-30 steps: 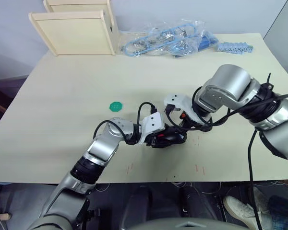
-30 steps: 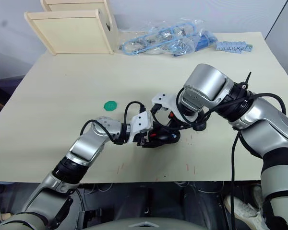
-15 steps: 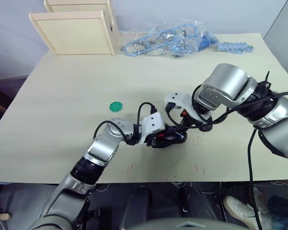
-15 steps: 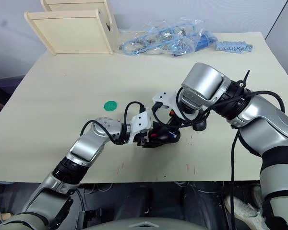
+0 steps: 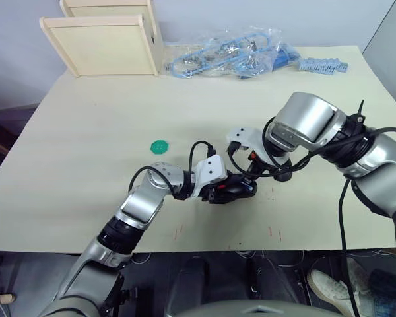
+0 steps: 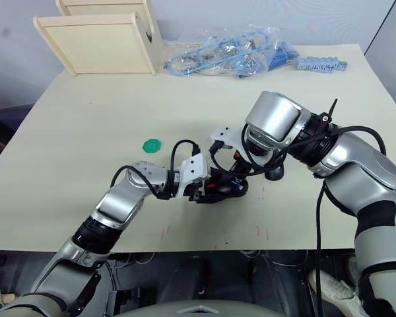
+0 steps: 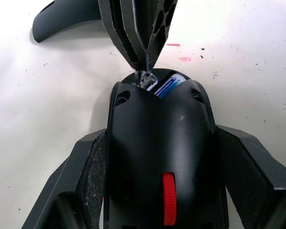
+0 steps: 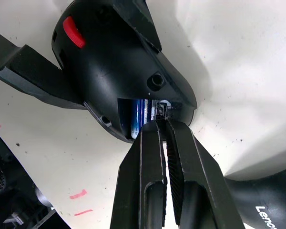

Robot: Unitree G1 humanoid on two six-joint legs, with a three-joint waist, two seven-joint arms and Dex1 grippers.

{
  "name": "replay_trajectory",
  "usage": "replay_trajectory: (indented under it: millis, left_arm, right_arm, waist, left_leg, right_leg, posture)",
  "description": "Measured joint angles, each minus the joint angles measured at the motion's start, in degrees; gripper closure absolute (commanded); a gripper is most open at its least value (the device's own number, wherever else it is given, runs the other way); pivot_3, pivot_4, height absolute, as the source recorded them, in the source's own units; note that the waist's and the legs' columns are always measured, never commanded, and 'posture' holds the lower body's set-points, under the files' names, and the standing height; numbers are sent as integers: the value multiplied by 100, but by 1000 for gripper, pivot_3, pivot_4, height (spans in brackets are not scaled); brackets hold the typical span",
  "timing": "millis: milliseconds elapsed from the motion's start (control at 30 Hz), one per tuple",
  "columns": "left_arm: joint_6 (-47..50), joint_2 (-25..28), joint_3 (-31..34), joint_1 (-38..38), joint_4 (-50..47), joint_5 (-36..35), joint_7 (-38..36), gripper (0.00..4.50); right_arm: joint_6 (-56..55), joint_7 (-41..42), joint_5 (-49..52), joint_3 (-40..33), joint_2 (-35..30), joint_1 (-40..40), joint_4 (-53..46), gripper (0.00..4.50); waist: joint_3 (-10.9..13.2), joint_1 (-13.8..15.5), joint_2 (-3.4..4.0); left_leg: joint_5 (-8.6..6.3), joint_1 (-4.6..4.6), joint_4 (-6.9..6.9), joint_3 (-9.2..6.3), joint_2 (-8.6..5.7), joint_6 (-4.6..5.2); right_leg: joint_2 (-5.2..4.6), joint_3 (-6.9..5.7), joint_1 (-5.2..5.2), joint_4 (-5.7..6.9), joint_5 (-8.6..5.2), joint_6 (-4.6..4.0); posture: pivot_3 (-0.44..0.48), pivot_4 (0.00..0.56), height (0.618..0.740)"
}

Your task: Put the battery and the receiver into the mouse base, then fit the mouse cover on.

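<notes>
**Between two sets of jaws: receiver going into the mouse base**

Between the left gripper's [image 7: 157,157] spread fingers [image 7: 250,167] sits the mouse base [image 7: 159,143], clamped at both flanks, red wheel [image 7: 168,198] toward the wrist, open bay facing the other arm. Inside that bay, just ahead of the right gripper [image 8: 163,121], lies the battery [image 8: 137,119], blue and already seated. Right jaws pinched together on a small metallic piece at their tips, apparently the receiver [image 7: 147,78], touching the rim of the bay beside the battery. Beyond those jaws, on the pale surface [image 7: 47,95], rests the mouse cover [image 8: 269,193], lettering up, not yet fitted.

Risks from here, as a judgement: tilted entry jamming the receiver against the rim; early release dropping it onto the battery instead of its slot; too hard a push levering the base out of the left grip or popping the battery loose.
</notes>
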Motion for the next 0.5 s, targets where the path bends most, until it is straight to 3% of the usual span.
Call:
replay_trajectory:
  millis: [500]
  left_arm:
    - [7, -6, 0, 1, 0, 0, 5, 1625]
  right_arm:
    - [-71, 253, -222, 84, 0, 0, -13, 4500]
  waist:
    - [0, -1, 0]
  left_leg:
    - [0, 0, 0, 0, 0, 0]
  right_leg:
    - [0, 0, 0, 0, 0, 0]
  posture:
    - [0, 150, 740]
